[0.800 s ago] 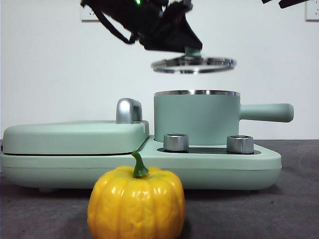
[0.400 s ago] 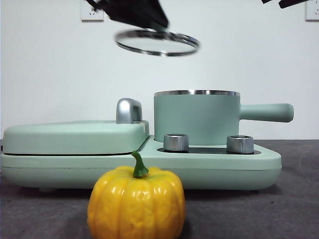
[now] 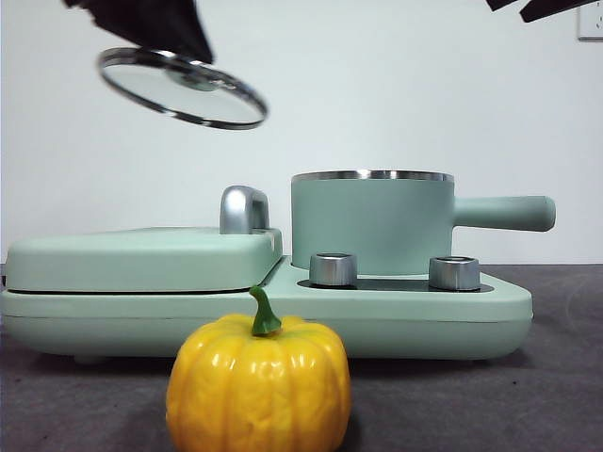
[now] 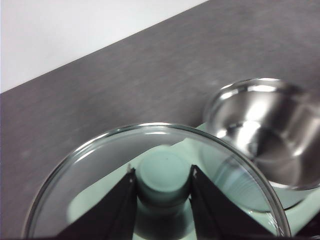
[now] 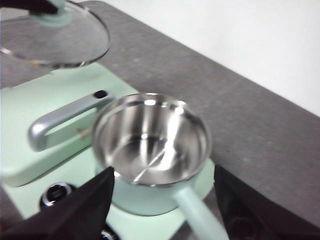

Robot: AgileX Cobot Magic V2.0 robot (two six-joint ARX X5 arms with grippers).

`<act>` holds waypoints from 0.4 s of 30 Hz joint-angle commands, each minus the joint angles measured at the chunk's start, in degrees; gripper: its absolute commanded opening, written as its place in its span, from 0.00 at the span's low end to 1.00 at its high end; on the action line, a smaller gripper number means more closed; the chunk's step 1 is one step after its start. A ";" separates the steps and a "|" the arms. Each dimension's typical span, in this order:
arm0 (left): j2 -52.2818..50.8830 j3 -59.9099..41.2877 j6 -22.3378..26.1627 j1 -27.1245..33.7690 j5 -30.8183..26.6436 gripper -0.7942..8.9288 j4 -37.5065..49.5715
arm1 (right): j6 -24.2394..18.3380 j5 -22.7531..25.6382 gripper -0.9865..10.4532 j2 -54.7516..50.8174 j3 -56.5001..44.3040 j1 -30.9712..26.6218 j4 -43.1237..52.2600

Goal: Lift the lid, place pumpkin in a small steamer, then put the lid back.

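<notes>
My left gripper (image 4: 161, 176) is shut on the mint-green knob of the glass lid (image 3: 182, 87), holding it tilted high at the front view's upper left, above the grill cover and away from the pot. The lid also shows in the left wrist view (image 4: 100, 165) and the right wrist view (image 5: 55, 37). The small steamer (image 3: 372, 221) stands open on the appliance, its steel inside empty (image 5: 152, 140). The pumpkin (image 3: 257, 384) sits on the table in front of the appliance. My right gripper (image 5: 162, 197) is open, high above the pot, showing as black tips at the front view's top right.
The wide mint-green appliance base (image 3: 396, 315) has two steel knobs (image 3: 333, 268) in front of the pot. Its flat grill cover (image 3: 141, 254) with a steel handle (image 3: 243, 209) lies to the left. The dark table extends around it.
My left gripper has carried the lid up off the pot and leftward to over the grill cover, tilting it. The pot, pumpkin and right arm have not moved.
</notes>
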 commanded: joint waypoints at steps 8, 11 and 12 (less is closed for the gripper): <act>-11.61 -9.73 -2.32 5.27 0.13 0.09 1.53 | 0.74 0.02 0.36 0.74 1.29 9.01 -1.31; -15.15 -12.44 -2.97 6.47 0.13 0.09 1.27 | 0.72 0.02 0.36 2.08 1.29 13.22 -1.44; -16.22 -12.98 -3.06 6.84 0.13 0.09 1.03 | 0.72 0.02 0.36 2.78 1.29 14.91 -1.64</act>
